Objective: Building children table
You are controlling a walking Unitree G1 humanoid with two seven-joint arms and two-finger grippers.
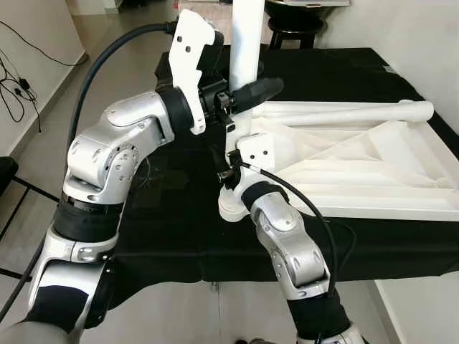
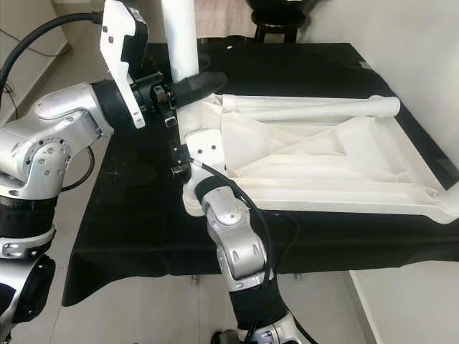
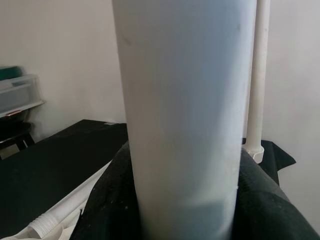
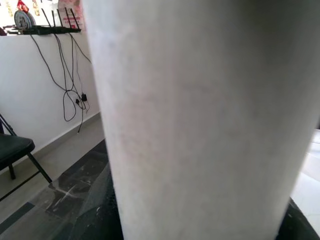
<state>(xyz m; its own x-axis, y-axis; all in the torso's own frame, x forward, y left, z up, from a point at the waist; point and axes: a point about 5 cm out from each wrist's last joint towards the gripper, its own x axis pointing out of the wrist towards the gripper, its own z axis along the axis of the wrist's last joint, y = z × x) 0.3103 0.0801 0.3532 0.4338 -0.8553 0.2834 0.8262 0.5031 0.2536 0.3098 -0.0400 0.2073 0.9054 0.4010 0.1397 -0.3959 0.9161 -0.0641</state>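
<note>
On the left, the big silver left arm bends up over a black cloth [image 1: 165,236] that covers the work table. The left gripper [image 1: 247,92] reaches to the right and holds a white table leg [image 1: 245,43]. This leg stands straight up. One black finger [image 1: 259,88] lies across the front of the leg, and in the left wrist view the leg [image 3: 185,115] sits tight between the dark fingers, so the grip is closed on it.

Just below, the right gripper [image 1: 231,168] points sideways at the bottom part of the same leg, by the near left corner of the white table top [image 1: 373,168]. The leg [image 4: 200,120] is very close in the right wrist view, but I cannot tell if these fingers are closed or not.

The table top lies upside down on the cloth, in the middle and to the right. Along its far edge lies a second white leg [image 1: 344,111], flat on its side. On the far side of the table stands a dark stool [image 1: 294,27].
</note>
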